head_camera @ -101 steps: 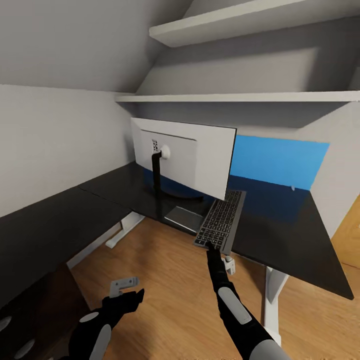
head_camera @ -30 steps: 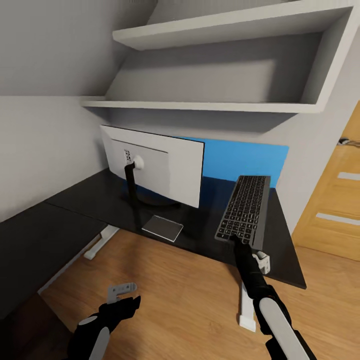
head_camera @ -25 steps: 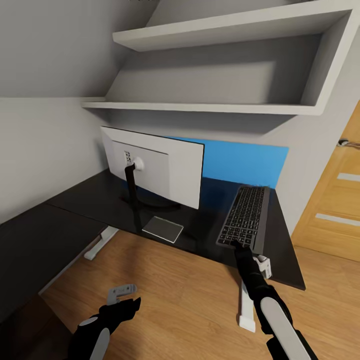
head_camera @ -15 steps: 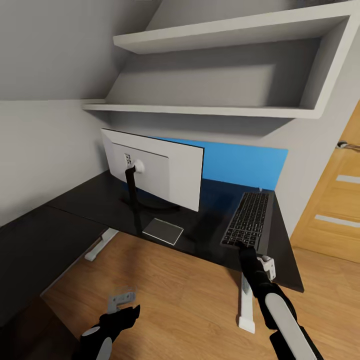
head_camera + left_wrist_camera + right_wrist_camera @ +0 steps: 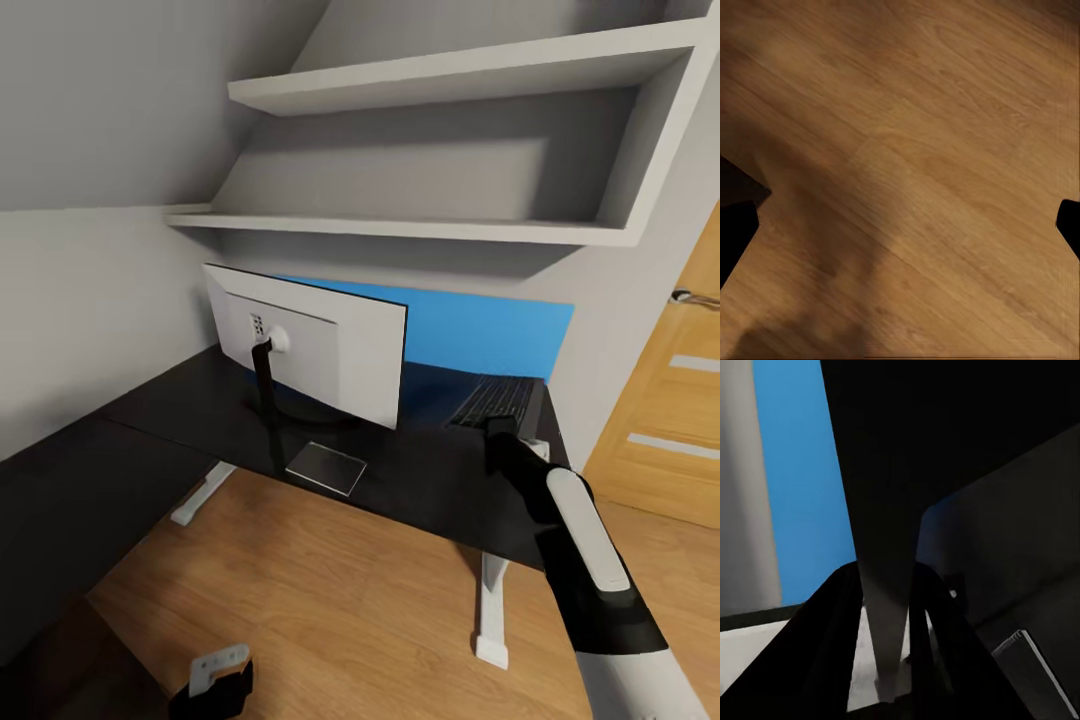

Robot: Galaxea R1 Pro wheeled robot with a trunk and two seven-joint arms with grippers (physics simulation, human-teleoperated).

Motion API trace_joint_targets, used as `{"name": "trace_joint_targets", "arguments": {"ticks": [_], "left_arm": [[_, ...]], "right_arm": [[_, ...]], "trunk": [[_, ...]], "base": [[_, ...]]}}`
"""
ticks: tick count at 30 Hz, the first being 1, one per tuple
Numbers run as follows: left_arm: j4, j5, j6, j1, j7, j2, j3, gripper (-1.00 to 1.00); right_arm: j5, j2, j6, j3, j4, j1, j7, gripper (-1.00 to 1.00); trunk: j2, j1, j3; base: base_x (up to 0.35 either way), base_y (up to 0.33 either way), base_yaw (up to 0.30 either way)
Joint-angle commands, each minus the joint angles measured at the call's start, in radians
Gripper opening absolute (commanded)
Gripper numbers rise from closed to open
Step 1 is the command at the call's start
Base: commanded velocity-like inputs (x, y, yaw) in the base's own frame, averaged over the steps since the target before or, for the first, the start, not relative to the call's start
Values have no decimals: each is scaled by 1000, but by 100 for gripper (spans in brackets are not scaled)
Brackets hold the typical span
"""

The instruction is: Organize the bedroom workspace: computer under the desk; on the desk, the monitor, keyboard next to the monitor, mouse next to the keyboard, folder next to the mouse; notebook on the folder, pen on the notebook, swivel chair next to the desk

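The right gripper (image 5: 497,428) holds the keyboard (image 5: 495,400) up above the desk (image 5: 420,475).
In the right wrist view its jaws squeeze the keyboard's edge near the desk's right end, beside the monitor (image 5: 310,340). The left wrist view shows the wood floor (image 5: 915,172) and the left gripper's fingertips (image 5: 735,232) wide apart.

The glossy black desk (image 5: 190,410) carries the monitor (image 5: 320,345) on its slim stand, pale back facing us. At three o'clock of it is the keyboard (image 5: 495,398), held tilted above the top. The blue panel stands at the desk's rear edge, twelve o'clock of the keyboard.
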Motion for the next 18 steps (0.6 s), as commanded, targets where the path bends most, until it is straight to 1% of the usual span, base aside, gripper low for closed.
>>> {"name": "trace_joint_targets", "arguments": {"ticks": [1,3,5,7,12,18], "left_arm": [[3,8,3,0,7,1,-3,100],[14,7,-1,0,7,4,-4,100],[18,8,-2,0,7,4,-4,100],[25,9,-1,0,8,5,-4,100],[64,8,-1,0,10,4,-7,100],[77,6,-1,0,10,2,-10,100]], "right_arm": [[-16,-2,-6,-7,-2,-2,-5,-100],[-19,-5,-4,-27,-5,-1,-9,-100],[-21,-5,-5,-36,-7,10,-4,-100],[-19,-5,-9,-44,-7,27,16,-100],[7,-19,-11,-50,-10,38,45,-100],[12,-30,-7,-50,-10,41,50,-100]], "trunk": [[7,-4,2],[21,-12,8],[35,-19,15],[49,-27,21],[84,-46,37],[126,-69,55]], "base": [[0,0,0],[0,0,0],[0,0,0],[0,0,0],[0,0,0],[0,0,0]]}}
